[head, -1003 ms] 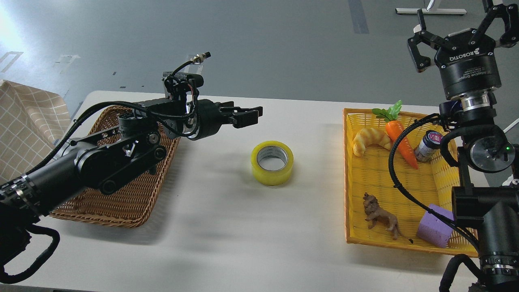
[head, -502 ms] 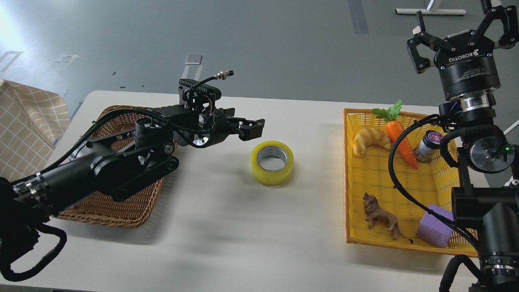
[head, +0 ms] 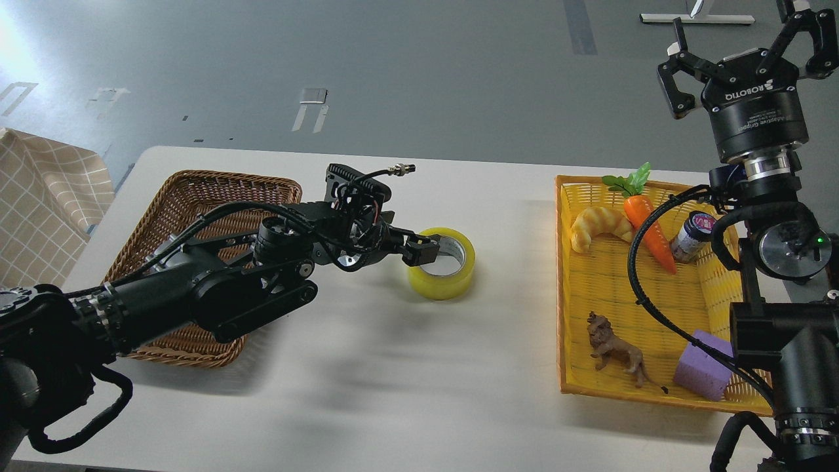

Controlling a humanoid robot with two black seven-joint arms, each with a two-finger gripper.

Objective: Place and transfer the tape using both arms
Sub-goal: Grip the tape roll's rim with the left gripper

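Observation:
The tape [head: 449,278], a yellow roll with a grey-white core, lies flat on the white table [head: 367,406] at its middle. My left gripper [head: 421,251] reaches in from the left and sits low at the roll's left rim, its dark fingertips overlapping the rim. I cannot tell whether they touch it or how far apart they are. My right gripper [head: 744,49] is held high at the far right, pointing up, fingers spread and empty, well away from the tape.
A brown wicker basket [head: 196,190] stands at the left under my left arm. A yellow basket [head: 564,288] at the right holds a croissant [head: 600,226], a carrot [head: 645,226], a small jar [head: 691,236], a lion figure [head: 616,351] and a purple foam cube [head: 701,364].
My left arm has moved right and down, from above the wicker basket to the tape's left rim. The tape and the right arm have not moved.

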